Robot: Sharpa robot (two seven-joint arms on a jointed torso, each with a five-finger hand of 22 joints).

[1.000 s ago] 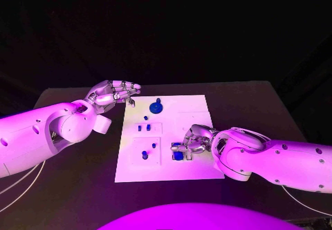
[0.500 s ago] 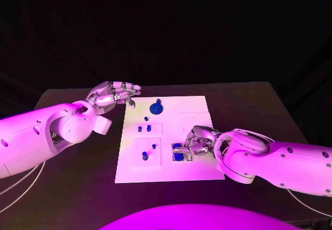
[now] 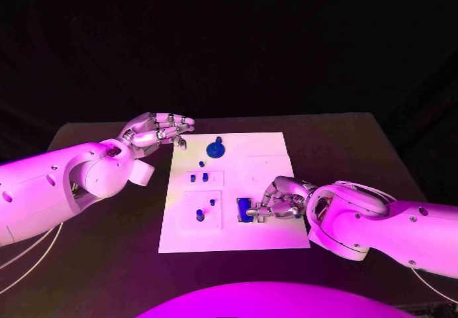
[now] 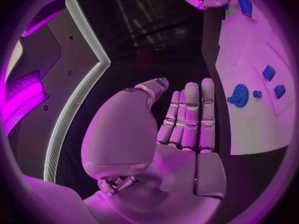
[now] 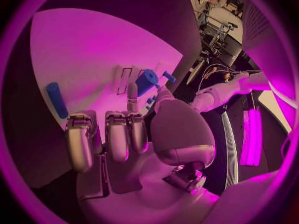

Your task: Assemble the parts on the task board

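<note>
Head view: a black table (image 3: 363, 142) against a dark room carries the white task board (image 3: 257, 149) at its middle. Right hand (image 3: 278, 199), fingers curled, pinches a blue part (image 3: 245, 210) near the board's near right corner. Left hand (image 3: 157, 128) hovers empty off the far left corner, fingers loosely extended.

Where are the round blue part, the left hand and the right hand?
round blue part (image 3: 216, 149): head view, centre of its disc, far end of the board.
left hand (image 3: 157, 129): head view, back of the hand.
right hand (image 3: 278, 199): head view, knuckles, over the board's near right area.
</note>
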